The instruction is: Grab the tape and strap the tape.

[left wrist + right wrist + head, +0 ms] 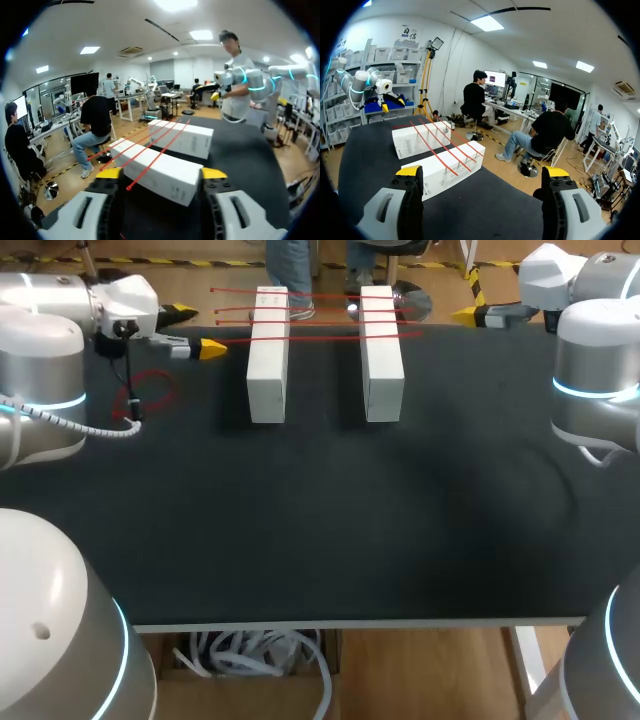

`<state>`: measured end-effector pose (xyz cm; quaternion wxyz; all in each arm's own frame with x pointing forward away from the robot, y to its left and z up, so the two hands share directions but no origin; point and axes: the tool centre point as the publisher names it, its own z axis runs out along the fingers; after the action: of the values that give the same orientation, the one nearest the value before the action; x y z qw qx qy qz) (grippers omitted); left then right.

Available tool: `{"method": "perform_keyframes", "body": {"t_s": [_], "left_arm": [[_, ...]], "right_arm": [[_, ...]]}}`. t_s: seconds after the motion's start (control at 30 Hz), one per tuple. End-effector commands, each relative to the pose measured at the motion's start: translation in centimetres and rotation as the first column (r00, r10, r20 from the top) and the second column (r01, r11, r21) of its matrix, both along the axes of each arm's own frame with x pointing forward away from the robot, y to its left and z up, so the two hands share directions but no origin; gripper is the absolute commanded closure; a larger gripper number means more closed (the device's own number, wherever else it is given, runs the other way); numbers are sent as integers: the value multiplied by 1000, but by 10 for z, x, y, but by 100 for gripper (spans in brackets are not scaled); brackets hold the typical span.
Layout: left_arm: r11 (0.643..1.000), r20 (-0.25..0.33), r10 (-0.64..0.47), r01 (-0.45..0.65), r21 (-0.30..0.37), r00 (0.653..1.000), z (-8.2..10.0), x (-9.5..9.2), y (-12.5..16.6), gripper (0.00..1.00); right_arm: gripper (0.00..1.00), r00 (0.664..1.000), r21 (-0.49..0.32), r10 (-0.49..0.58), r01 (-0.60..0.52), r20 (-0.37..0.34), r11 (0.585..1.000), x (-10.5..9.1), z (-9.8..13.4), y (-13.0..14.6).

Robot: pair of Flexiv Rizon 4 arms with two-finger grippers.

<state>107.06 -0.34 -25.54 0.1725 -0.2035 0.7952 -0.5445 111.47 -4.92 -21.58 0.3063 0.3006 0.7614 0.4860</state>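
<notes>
Two white boxes [268, 355] [382, 355] stand side by side at the back of the black table [320, 520]. Several red tape strands [320, 337] stretch across both. My left gripper [198, 330] hovers just left of the left box, at the strands' left ends. In the left wrist view its fingers stand apart, and the end of one red strand [129, 189] lies between them, touching neither. The left gripper [162, 173] faces the near box [165, 175]. My right gripper [470, 313] is open to the right of the right box [445, 172], holding nothing.
A loose red loop of tape [150, 392] lies on the table under my left arm, next to its hanging black cable [90, 425]. The table's front edge [360, 621] runs below the dark mat.
</notes>
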Motion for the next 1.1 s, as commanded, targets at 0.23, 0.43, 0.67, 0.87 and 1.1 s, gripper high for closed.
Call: {"method": "perform_keyframes", "body": {"t_s": [0.23,0.43,0.67,0.87,1.1], "left_arm": [[999,0,-40,40,7,999,-7,6,-7,41],[998,-8,-63,63,23,998,-14,10,-9,36],[994,-6,-103,103,22,995,-19,15,-9,58],[992,-11,-120,120,23,993,-24,19,-10,66],[988,-8,-152,152,21,988,-28,23,-10,71]], "right_arm": [[0,1000,1,1,-1,1,1000,0,0,0],[0,1000,1,1,-1,1,1000,0,0,0],[0,1000,1,1,-1,1,1000,0,0,0],[0,1000,1,1,-1,1,1000,0,0,0],[0,1000,1,1,-1,1,1000,0,0,0]]}}
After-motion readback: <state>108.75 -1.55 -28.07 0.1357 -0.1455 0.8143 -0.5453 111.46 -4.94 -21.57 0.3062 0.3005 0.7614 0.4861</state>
